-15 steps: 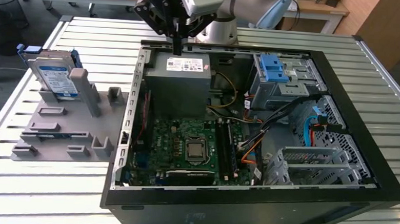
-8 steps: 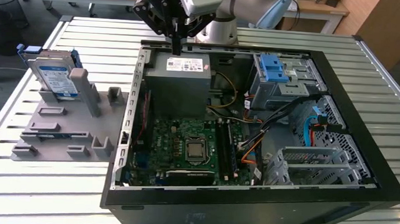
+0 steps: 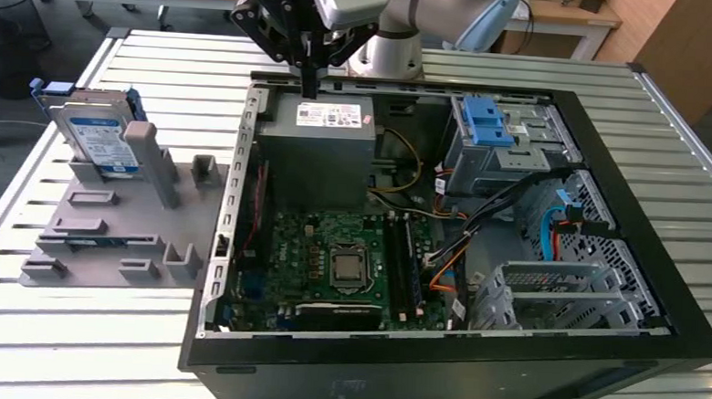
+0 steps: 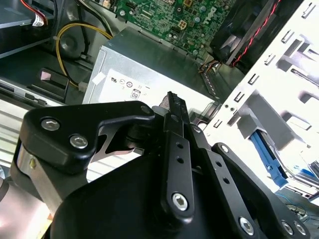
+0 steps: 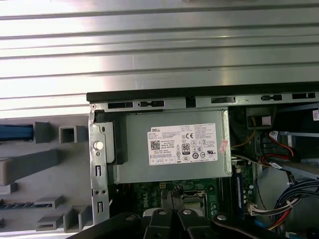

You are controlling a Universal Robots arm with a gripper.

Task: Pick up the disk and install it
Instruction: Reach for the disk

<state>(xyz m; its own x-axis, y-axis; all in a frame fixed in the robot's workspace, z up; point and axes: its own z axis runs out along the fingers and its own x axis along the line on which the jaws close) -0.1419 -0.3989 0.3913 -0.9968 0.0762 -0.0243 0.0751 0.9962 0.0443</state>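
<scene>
Black metal hand (image 3: 308,85), closed on nothing, hangs above the grey steel power-supply box (image 3: 319,161) with a white printed sticker (image 3: 330,116); the silver, blue-framed disk (image 3: 100,139) stands at the exterior view's upper left.

Things counted on the one bench (image 3: 80,350)
One open computer case (image 3: 445,373), one grey power box (image 3: 322,152), one green circuit board (image 3: 328,262), two metal cages (image 3: 505,148) (image 3: 559,292), one grey rack (image 3: 110,232), one disk (image 3: 100,140), one robot arm (image 3: 401,28), one pincer (image 3: 307,87).
</scene>
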